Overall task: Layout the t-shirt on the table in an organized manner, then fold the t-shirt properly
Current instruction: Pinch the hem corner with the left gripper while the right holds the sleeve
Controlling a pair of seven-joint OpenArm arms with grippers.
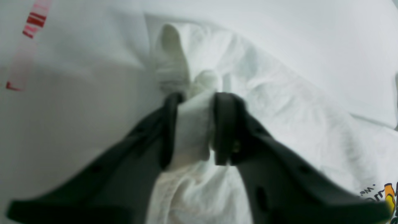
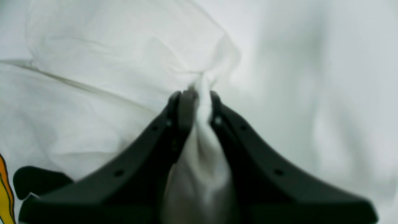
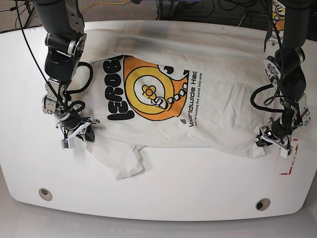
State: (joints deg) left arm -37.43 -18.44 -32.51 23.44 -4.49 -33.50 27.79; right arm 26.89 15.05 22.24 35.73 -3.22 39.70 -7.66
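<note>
Laying out: my left gripper [image 1: 194, 124] and right gripper [image 2: 196, 102] both pinch t-shirt [image 3: 218, 104] edges beside its graphic [image 3: 148, 91]; next I judge pulling apart, taut.

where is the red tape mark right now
In the base view the red tape mark sits on the table at the right, just beside the left gripper and the t-shirt corner.

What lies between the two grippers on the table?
In the base view, the t-shirt spans from the right gripper to the left gripper, graphic side up; each gripper pinches its fabric.
</note>
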